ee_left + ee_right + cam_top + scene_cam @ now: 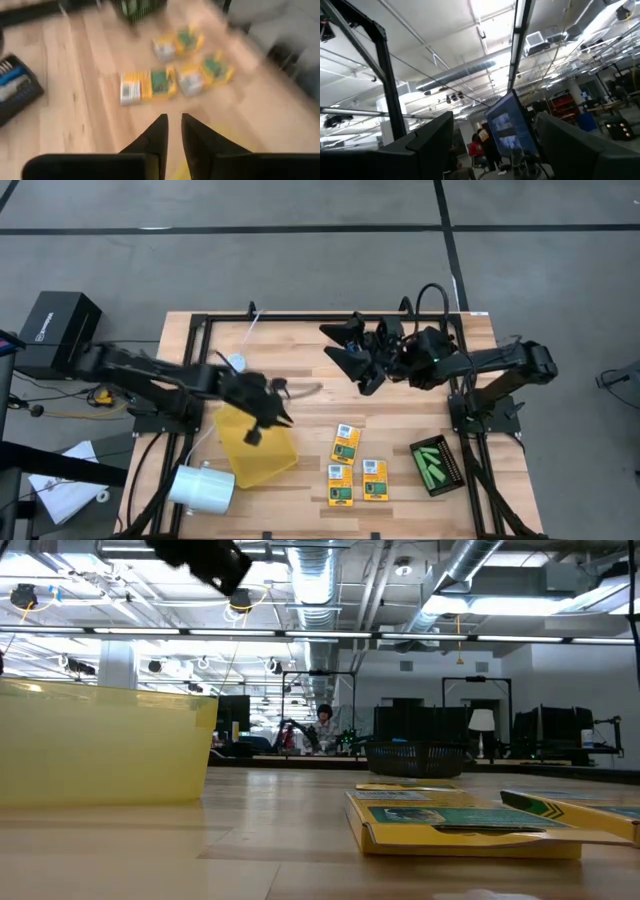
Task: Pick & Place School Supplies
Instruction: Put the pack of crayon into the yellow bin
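Observation:
Three yellow-and-green crayon boxes [352, 465] lie flat on the wood near the table's near edge, and also show in the left wrist view [175, 75] and the low view [460, 820]. Green sticks lie in a black mesh tray [437, 463]. My left gripper [268, 420] hovers over the yellow tray [262, 452], left of the boxes; its fingers [160, 135] stand shut with only a slit between them and nothing in it. My right gripper [348, 352] is raised over the table's far middle, open and empty [492, 125].
A black tray with blue items [12, 87] sits at the edge of the left wrist view. A white cylinder [202, 487] lies near the table's near left corner. A black frame [200, 320] borders the table. A person [324, 720] sits far behind the table.

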